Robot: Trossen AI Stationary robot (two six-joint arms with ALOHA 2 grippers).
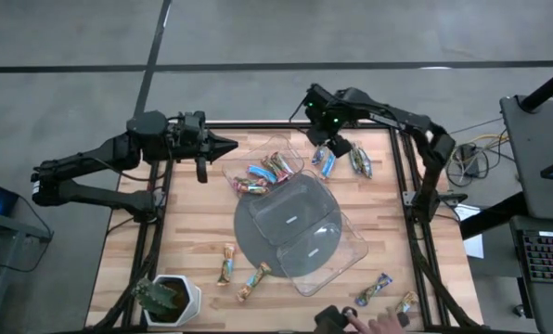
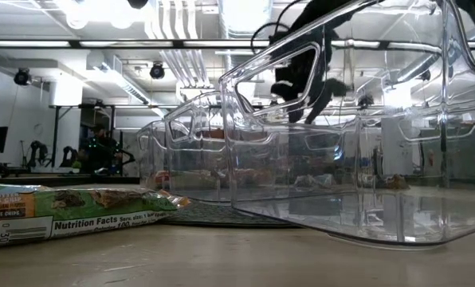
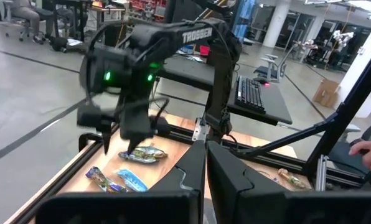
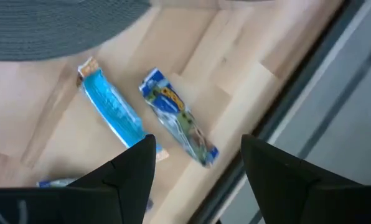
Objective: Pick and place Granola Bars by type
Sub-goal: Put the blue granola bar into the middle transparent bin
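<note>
Wooden table (image 1: 193,232) in open workshop: right gripper (image 4: 198,165) half open, empty, over two blue bars (image 4: 176,117) lying just apart near the table edge, risking pinching both; more bars in tray (image 1: 230,170); left gripper (image 1: 228,144) clenched, idle.

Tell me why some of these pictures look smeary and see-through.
In the left wrist view the right arm's pincer is smeared by motion over a granola bar; in the low view the clear tray fills the middle and right of the frame and ceiling lights shine through its walls, while the near bar looks soft; in the right wrist view the blue bars are slightly blurred.
</note>
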